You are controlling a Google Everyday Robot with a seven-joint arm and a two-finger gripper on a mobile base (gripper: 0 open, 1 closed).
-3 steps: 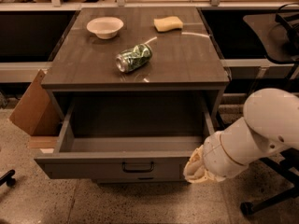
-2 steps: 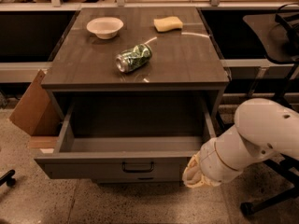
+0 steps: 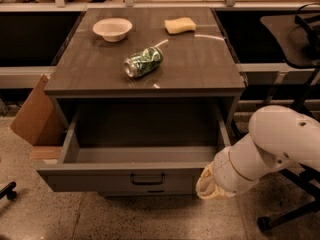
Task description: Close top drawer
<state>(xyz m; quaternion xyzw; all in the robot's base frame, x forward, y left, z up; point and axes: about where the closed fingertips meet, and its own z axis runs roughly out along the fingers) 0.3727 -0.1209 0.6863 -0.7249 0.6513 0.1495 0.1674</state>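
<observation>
The top drawer [image 3: 125, 180] is a wide grey drawer pulled far out of the cabinet, with its deep box empty. A small dark pull handle [image 3: 147, 178] sits at the centre of its front panel. My white arm comes in from the right. My gripper [image 3: 209, 185] is at the end of it, low at the right end of the drawer's front panel, close to or touching it.
On the cabinet top [image 3: 200, 69] lie a white bowl [image 3: 112, 29], a yellow sponge [image 3: 180, 25] and a green can [image 3: 143, 61] on its side. A cardboard box [image 3: 35, 115] leans at the cabinet's left. Chair legs [image 3: 285, 216] stand on the floor at the right.
My arm has shifted slightly left and down, nearer the drawer's right front corner. The drawer stays open about as far.
</observation>
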